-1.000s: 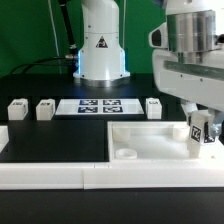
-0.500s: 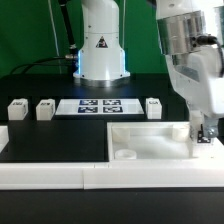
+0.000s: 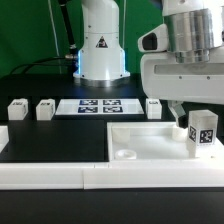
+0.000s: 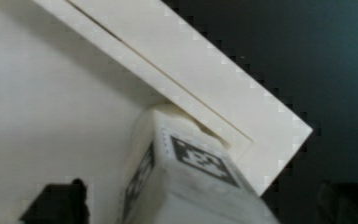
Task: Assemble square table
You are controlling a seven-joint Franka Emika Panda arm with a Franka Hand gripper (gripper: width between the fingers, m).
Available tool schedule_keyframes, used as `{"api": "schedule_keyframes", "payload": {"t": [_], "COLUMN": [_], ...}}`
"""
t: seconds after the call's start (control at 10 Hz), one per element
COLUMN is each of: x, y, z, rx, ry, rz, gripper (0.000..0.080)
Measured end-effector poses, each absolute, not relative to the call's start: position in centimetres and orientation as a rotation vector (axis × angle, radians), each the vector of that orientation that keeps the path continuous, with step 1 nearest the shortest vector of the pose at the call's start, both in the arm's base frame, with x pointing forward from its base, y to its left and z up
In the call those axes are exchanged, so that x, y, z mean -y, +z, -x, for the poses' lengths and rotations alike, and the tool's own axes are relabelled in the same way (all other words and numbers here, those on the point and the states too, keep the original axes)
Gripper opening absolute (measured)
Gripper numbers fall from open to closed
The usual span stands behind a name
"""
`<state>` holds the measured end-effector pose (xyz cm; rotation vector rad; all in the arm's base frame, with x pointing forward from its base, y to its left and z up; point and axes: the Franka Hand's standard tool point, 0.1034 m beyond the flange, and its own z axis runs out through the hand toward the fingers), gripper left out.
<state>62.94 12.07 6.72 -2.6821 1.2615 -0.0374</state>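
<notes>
Opened since a moment ago, the gripper (image 4: 208, 204) hangs with its fingers spread on either side of the leg (image 3: 203, 131), which stands upright at the square slab's (image 3: 150, 136) corner, its black-white tag (image 3: 204, 130) facing the exterior view.

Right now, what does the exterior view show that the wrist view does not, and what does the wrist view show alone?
Only the exterior view: three loose legs on the table, the marker board, the arm's base and a round socket in the slab.
Only the wrist view: the gripper is open, its fingertips clear of the leg on both sides.
Both: the square slab and the upright leg at its corner.
</notes>
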Motion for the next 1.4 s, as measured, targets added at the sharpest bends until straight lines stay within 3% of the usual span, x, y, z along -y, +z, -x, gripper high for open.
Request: {"api": "schedule_keyframes", "payload": {"t": [0.5, 0.7, 0.8, 0.9, 1.0, 1.4], "x": [-12.71, -12.58, -12.57, -12.49, -12.04, -11.9], "y": [6.67, 6.68, 6.67, 6.67, 6.57, 6.63], "z": [-62.72, -62.76, -62.76, -62.77, -62.71, -62.82], "rx": [-0.215, -0.273, -0.27, -0.368, -0.513, -1.068], "ry": [-0.117, -0.115, -0.116, -0.111, -0.101, -0.069], "rz": [3.041, 3.035, 3.036, 3.022, 3.003, 2.841], "gripper": [0.0649, 0.0619, 0.0459, 0.0459, 0.0293, 0.0294]}}
